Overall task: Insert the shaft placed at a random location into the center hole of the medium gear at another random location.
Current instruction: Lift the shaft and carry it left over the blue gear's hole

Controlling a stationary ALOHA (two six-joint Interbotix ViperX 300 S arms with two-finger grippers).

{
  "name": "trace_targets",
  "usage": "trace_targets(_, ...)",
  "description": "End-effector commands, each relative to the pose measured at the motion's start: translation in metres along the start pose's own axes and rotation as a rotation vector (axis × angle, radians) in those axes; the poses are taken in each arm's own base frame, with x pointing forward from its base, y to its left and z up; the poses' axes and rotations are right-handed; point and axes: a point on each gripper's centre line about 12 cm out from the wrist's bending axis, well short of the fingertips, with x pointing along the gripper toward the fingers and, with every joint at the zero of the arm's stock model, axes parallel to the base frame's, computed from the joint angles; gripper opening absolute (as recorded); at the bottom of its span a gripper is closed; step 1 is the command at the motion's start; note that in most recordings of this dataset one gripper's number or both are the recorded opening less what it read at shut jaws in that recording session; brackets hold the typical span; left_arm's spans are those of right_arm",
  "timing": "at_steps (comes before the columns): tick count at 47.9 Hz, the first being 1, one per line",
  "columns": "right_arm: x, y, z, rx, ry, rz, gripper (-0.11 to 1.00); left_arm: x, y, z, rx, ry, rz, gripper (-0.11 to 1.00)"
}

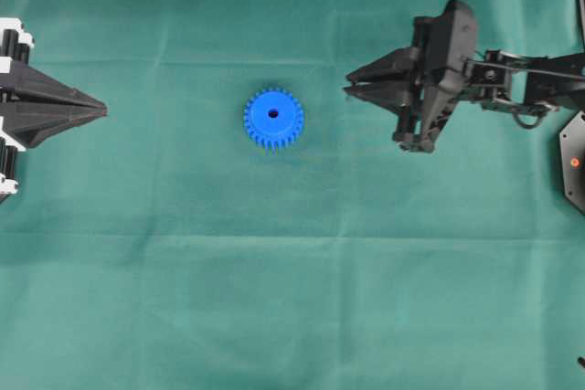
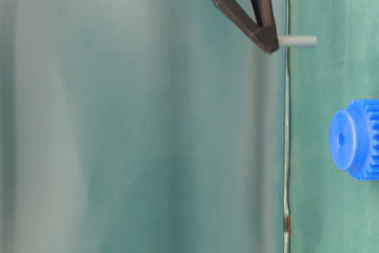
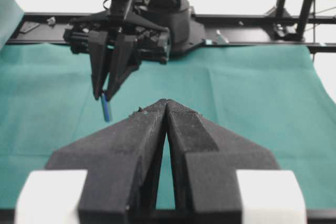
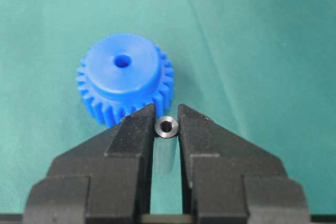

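Note:
The blue medium gear (image 1: 273, 119) lies flat on the green cloth, hub up, its dark center hole (image 1: 273, 114) uncovered. To its right and clear of it hangs my right gripper (image 1: 347, 89), shut on the shaft. The right wrist view shows the shaft's shiny round end (image 4: 167, 127) pinched between the fingertips of that gripper (image 4: 167, 114), with the gear (image 4: 123, 80) and its hole (image 4: 122, 61) just beyond. From table level, the shaft (image 2: 298, 41) points out of the jaws toward the cloth, short of the gear (image 2: 355, 139). My left gripper (image 1: 102, 110) rests at the far left, shut and empty (image 3: 166, 102).
Green cloth (image 1: 292, 299) covers the whole table. A black plate with an orange dot (image 1: 573, 163) sits at the right edge. The right arm's base and a black rail (image 3: 252, 22) line the cloth's far side in the left wrist view.

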Motion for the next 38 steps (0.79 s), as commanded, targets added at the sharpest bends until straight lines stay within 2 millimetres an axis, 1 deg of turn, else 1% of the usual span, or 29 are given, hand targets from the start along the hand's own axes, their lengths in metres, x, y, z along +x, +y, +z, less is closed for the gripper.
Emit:
trace_targets(1,0.008,0.005,0.017,0.004,-0.049,0.011,0.14,0.002,0.000,0.006,0.003,-0.017,0.001,0.03)
trace_targets(18,0.051,0.024,0.043,-0.014,-0.073,0.055,0.14,0.002,0.000,0.006,0.003,-0.014,0.001,0.03)
trace_targets(29,0.074,0.030,0.048,-0.019,-0.058,0.067,0.14,0.002,0.000,0.006,0.003,-0.014,0.001,0.03)
trace_targets(38,0.085,0.032,0.046,-0.020,-0.047,0.068,0.14,0.002,0.000,0.006,0.003,-0.014,0.001,0.03)
